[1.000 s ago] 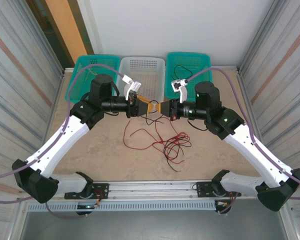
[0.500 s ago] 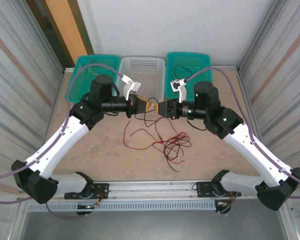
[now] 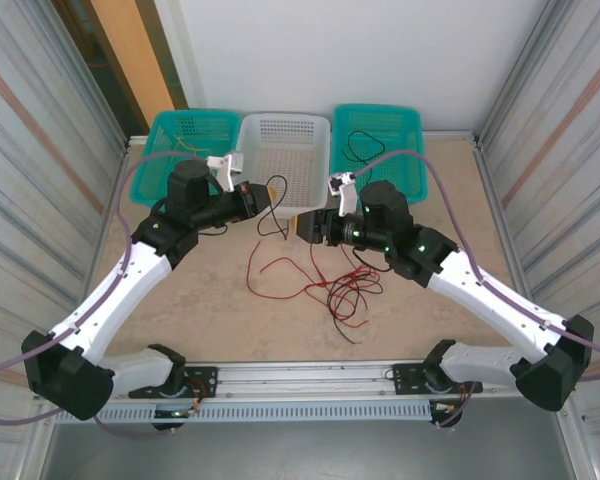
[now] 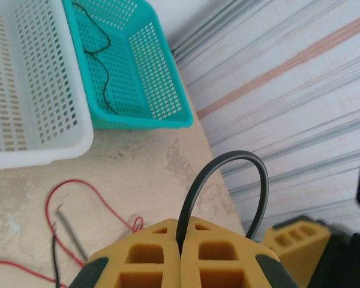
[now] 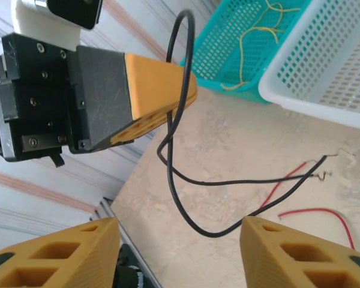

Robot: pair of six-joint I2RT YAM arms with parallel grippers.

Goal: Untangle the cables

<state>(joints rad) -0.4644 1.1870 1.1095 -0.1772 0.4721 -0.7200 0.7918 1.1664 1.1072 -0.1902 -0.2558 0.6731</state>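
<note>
Left gripper (image 4: 181, 233) pads together, clamped on the black cable (image 4: 233, 155). The cable loops up out of the tips, then hangs down above the table (image 3: 205, 295). Right gripper (image 5: 180, 225) jaws apart, nothing held, and the hanging black strand is just in front of it. Red cables (image 3: 340, 290) lie tangled on the table, below and between the two grippers.

black cable (image 4: 228, 154) end hidden, red cable (image 4: 47, 207) cropped

Left teal basket (image 3: 161, 132), white basket (image 3: 286, 142), right teal basket (image 3: 404, 128).
</note>
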